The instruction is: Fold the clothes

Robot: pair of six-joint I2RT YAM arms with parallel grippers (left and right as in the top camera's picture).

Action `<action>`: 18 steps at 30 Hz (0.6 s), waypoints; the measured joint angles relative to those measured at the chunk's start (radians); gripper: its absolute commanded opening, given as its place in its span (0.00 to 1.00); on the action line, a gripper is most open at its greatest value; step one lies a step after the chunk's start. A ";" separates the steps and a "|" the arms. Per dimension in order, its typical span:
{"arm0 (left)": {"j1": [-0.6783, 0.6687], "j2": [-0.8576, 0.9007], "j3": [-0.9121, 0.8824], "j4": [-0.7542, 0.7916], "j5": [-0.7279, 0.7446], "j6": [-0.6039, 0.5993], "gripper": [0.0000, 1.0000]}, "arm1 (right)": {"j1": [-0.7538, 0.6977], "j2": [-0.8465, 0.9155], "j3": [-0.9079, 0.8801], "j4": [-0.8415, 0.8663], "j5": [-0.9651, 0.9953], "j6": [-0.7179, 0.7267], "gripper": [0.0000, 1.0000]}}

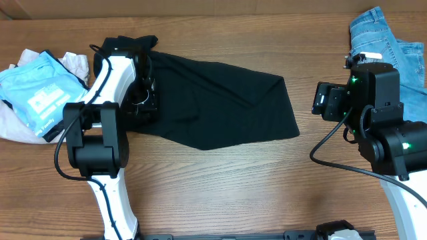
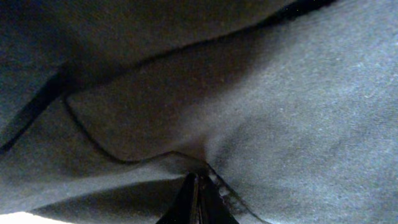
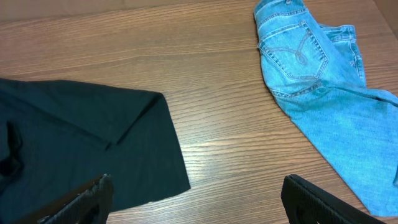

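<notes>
Table: the wooden table (image 1: 220, 193) fills the overhead view under everything.
Shirt: the black T-shirt (image 1: 220, 107) lies spread and rumpled across the upper middle of the overhead view. Its left end is bunched beneath my left arm.
Jeans: the light-blue jeans (image 1: 393, 47) are in the upper right corner, well apart from the shirt.
Blue cloth: the sky-blue garment (image 1: 40, 90) with white print is at the left edge.
Left fingers: my left gripper (image 2: 194, 196) is pressed together, apparently pinching a fold of the shirt, though the close-up is dark.
Right fingers: my right gripper (image 3: 198, 186) is spread wide with nothing in it, over bare wood between shirt and jeans.
</notes>
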State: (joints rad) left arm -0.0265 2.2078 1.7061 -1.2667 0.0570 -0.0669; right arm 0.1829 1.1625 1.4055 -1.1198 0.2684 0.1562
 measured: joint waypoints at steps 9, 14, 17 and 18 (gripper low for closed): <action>0.000 -0.153 0.003 0.087 -0.032 0.024 0.73 | 0.000 0.019 0.000 -0.003 0.000 0.001 0.90; 0.000 -0.156 0.008 0.093 -0.048 0.069 0.73 | 0.000 0.038 0.000 -0.016 0.000 0.000 0.90; 0.000 -0.138 0.008 0.097 -0.051 0.089 0.72 | 0.000 0.043 0.000 -0.017 0.000 0.001 0.90; 0.000 -0.127 0.008 0.100 -0.051 0.096 0.72 | 0.000 0.043 0.000 -0.018 0.000 0.000 0.90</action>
State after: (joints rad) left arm -0.0265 2.0804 1.7145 -1.1671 0.0055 0.0288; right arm 0.1829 1.2057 1.4055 -1.1374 0.2687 0.1566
